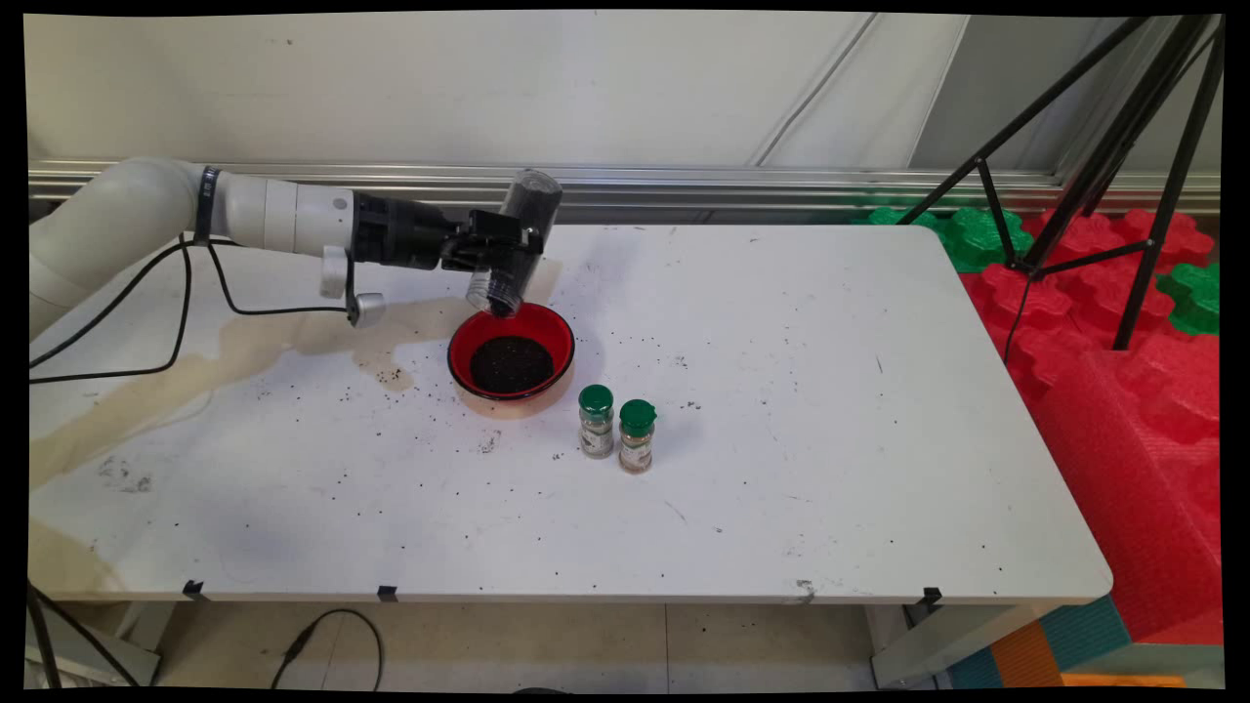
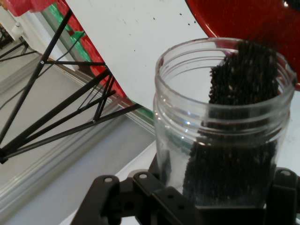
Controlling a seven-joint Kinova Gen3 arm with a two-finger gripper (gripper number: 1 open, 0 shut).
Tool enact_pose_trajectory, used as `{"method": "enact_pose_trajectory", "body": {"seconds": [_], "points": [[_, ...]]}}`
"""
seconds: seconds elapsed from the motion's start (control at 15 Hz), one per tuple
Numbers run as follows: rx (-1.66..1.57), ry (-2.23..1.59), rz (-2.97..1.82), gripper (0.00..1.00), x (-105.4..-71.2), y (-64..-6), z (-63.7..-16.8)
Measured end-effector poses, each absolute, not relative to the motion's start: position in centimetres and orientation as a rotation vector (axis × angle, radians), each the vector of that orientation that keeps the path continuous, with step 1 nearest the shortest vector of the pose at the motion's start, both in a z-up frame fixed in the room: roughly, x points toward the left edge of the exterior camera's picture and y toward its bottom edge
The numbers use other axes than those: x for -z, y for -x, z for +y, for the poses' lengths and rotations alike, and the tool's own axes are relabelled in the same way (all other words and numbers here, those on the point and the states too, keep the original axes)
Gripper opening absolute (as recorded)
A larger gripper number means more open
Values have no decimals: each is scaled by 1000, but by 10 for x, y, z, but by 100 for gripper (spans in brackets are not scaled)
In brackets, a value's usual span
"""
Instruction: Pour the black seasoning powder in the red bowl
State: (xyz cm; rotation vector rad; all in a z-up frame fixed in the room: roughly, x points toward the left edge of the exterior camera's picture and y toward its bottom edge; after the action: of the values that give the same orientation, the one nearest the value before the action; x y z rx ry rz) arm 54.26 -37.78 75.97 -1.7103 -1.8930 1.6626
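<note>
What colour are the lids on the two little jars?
Green lids, seen best in the main view.

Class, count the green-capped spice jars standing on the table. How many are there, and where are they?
2. One green-capped jar stands just right of the red bowl; the second green-capped jar stands beside the first, on its right. None appear hidden.
</note>
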Motion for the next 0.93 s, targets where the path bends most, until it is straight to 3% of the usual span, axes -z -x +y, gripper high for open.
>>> {"method": "enact_pose_trajectory", "body": {"seconds": [0.93], "points": [[-1737, 1837, -1804, 0, -763, -537, -371]]}}
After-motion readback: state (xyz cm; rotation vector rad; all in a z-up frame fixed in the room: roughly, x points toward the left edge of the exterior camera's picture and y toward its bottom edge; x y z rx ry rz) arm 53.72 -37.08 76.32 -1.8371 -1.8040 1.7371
